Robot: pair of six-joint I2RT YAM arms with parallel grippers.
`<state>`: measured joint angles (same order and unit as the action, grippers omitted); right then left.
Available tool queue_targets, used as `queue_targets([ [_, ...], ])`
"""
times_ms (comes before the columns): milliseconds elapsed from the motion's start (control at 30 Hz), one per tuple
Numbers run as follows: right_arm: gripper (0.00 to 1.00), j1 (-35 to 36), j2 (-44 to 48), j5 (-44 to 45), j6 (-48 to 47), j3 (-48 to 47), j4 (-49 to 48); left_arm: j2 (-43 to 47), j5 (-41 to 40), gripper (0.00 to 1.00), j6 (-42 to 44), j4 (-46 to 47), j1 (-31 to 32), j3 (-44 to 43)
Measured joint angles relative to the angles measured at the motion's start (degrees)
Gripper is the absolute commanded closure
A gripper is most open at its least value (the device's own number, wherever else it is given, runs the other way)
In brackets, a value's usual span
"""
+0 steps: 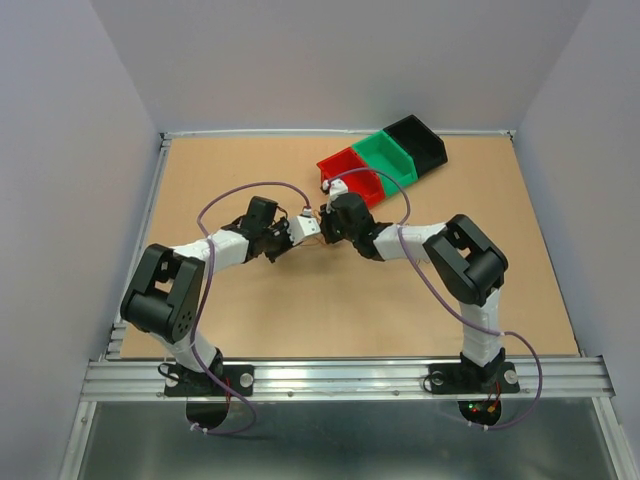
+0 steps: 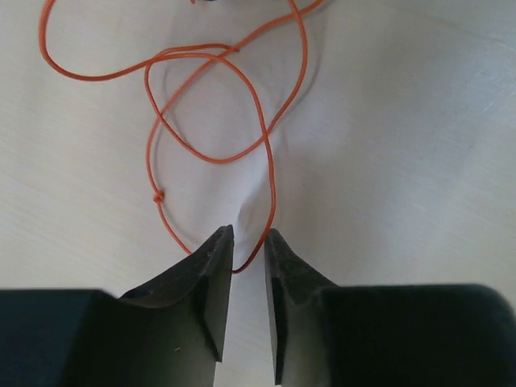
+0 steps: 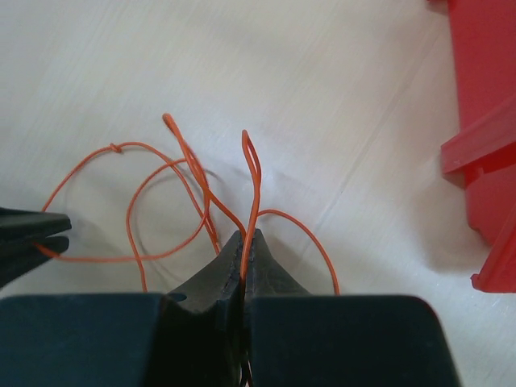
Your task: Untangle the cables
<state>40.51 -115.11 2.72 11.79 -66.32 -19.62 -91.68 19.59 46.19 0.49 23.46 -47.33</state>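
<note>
Orange cable (image 2: pixel 272 189), hair-thin, lies in loose crossed loops on the table (image 1: pixel 400 300), mid-table, just short of the red bin (image 3: pixel 484 121). I only see the orange strand, no black or green.

Right gripper (image 3: pixel 244 242): jaws fully together, pinching a doubled-over bit of the cable that stands up out of the tips.

Left gripper (image 2: pixel 248 242): jaws at a narrow gap, with a low bend of the cable sitting right at the tips. I can't tell if the pads actually bite it.

Geometry: the two grippers face each other nearly nose to nose, with the tangle in the short span between them. From the left tips the strand curves away in two branches, crosses itself twice, then goes on toward the right gripper. A small knot (image 2: pixel 157 196) sits on the left branch, closer to the left gripper.

My read: the next pull has to go along that shared axis, arms backing apart. If the left grip isn't firm, the cable will probably just slide out.
</note>
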Motion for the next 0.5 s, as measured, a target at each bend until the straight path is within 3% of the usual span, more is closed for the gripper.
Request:
queue_targets([
  [33, 1.00, 0.0, 0.0, -0.2, 0.0, 0.2, -0.1, -0.2, -0.1, 1.00, 0.0, 0.0, 0.0, 0.0],
  [333, 0.97, -0.7, 0.9, -8.8, -0.3, 5.3, -3.2, -0.9, 1.5, 1.00, -0.1, -0.7, -1.0, -1.2],
  [433, 0.92, -1.5, 1.2, -13.5, -0.3, 6.3, -5.0, -1.9, 5.5, 1.00, 0.1, -3.1, -2.7, -3.6],
  [500, 0.82, -2.3, 1.2, -17.4, -0.2, 6.8, -6.7, -2.8, 8.6, 1.00, 0.2, -5.4, -4.3, -5.9],
])
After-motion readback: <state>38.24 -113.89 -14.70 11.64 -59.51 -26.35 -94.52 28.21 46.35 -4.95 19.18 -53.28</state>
